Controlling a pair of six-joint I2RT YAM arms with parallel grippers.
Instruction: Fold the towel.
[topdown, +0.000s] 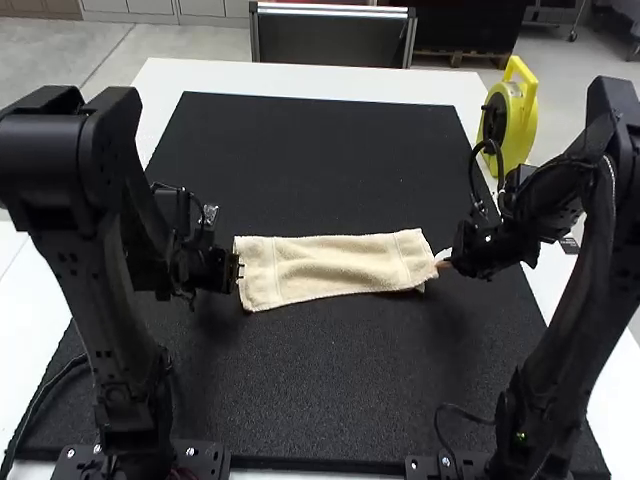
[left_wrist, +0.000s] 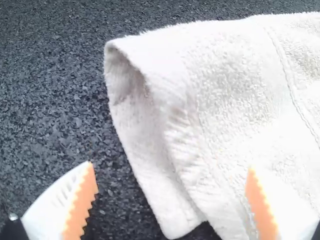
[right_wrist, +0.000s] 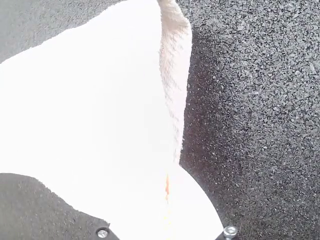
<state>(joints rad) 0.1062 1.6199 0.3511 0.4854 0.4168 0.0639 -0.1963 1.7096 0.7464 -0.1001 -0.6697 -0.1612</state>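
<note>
Left gripper at the towel's left end, right gripper at its right end: the high view gives us the whole cloth, a folded strip lying crosswise on the black mat. The left wrist view gives us what the high view doesn't: a parted fold at that end, one layer lapped over another, a small hollow between. There we see the left gripper spread wide. In the right wrist view the right gripper is closed, pinching the towel near a corner; the cloth narrows toward the fingers. Glare there hides from us how much is held. A strip of lower layer shows along the end.

Room, near to far: bare mat between the arms and the towel's near edge, then the towel, then a broad stretch of mat past its far edge. White table borders the mat beyond. A yellow reel stands at the far right, beyond the right gripper.

Relative to the fingers: on the left, one over mat just outside the end, the other over cloth; we cannot tell if that one touches. On the right, towel between the tips.
</note>
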